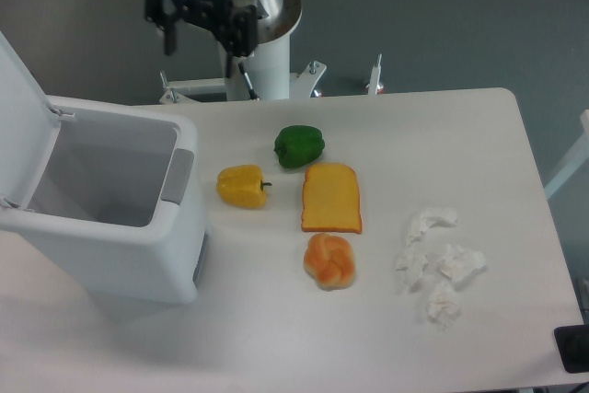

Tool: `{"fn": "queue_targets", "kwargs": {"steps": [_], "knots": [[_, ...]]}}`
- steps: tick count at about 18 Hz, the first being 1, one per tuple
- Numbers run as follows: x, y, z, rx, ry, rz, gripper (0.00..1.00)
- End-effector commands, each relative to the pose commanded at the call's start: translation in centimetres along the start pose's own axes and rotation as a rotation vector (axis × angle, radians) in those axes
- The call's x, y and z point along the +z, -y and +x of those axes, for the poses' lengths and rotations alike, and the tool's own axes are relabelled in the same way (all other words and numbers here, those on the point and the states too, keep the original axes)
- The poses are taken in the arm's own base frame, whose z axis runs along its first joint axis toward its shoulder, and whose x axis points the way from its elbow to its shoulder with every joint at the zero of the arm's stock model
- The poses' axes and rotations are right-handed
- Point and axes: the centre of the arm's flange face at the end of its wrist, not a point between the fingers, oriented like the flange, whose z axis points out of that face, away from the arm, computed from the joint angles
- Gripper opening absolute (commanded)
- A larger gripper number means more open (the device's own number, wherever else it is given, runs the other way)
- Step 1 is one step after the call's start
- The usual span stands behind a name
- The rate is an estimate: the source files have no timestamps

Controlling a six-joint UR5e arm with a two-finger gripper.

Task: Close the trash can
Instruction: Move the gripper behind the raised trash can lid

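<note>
One black two-finger gripper, fingers spread and empty at the frame's top, hangs up-right of the large white plastic trash can, whose flat lid stands raised at far left.

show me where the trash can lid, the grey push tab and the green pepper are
trash can lid [26,112], fixed camera view, on the raised lid's inner face
grey push tab [179,176], fixed camera view, on the tab's middle
green pepper [299,145], fixed camera view, on its top

white trash can | green pepper | yellow pepper | black pincer
</note>
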Motion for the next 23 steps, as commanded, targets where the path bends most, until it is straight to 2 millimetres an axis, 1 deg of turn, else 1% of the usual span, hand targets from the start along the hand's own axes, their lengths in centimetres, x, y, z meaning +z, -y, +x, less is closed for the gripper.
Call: {"fn": "queue_targets", "kwargs": {"steps": [6,8,10,12,16,19,23], "knots": [[-0.1,1.0,3.6,-0.047,-0.049,0.024,1.00],[-0.3,1.6,3.9,-0.059,-0.045,0.059,1.00],[-0.9,2.5,4.6,-0.104,-0.049,0.125,1.00],[-1.4,3.0,5.2,-0.109,-0.049,0.155,1.00],[-1.0,3.7,6.3,-0.085,-0.067,0.150,1.00],[-0.6,5.2,6.8,-0.080,-0.083,0.158,1.00],[-0.4,6.5,7.2,-0.082,-0.086,0.177,1.00]]}}
